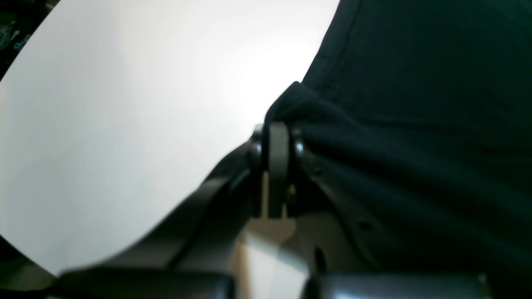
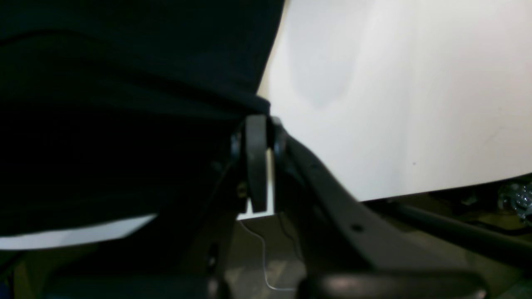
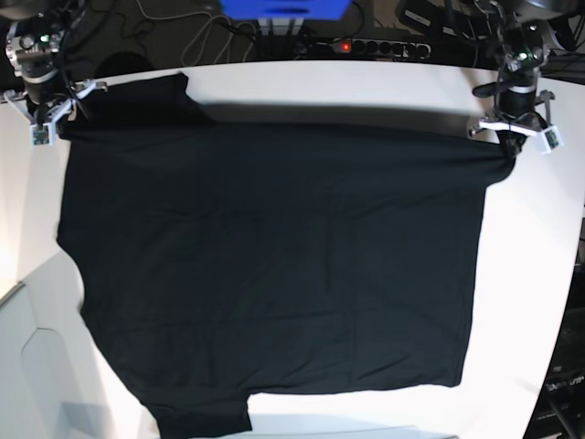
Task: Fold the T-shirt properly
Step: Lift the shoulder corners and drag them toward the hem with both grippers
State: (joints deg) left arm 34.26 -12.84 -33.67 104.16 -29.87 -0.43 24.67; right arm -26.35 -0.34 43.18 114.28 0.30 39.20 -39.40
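The black T-shirt (image 3: 274, 256) lies spread wide over the white table (image 3: 535, 274), with its far edge stretched between my two grippers. At the far right of the base view, my left gripper (image 3: 508, 144) is shut on a bunched corner of the T-shirt (image 1: 415, 124). The left wrist view shows this gripper (image 1: 277, 126) pinching the cloth well above the tabletop. My right gripper (image 3: 64, 117) holds the far left corner. In the right wrist view it (image 2: 259, 121) is shut on the cloth's edge (image 2: 124, 83). One sleeve (image 3: 151, 96) points to the back left and another (image 3: 206, 422) lies at the front left.
Behind the table's far edge are a power strip (image 3: 370, 46), a blue box (image 3: 283, 7) and loose cables. The table edge (image 2: 436, 193) runs close below my right gripper. Bare white surface (image 1: 124, 124) shows beside the left gripper.
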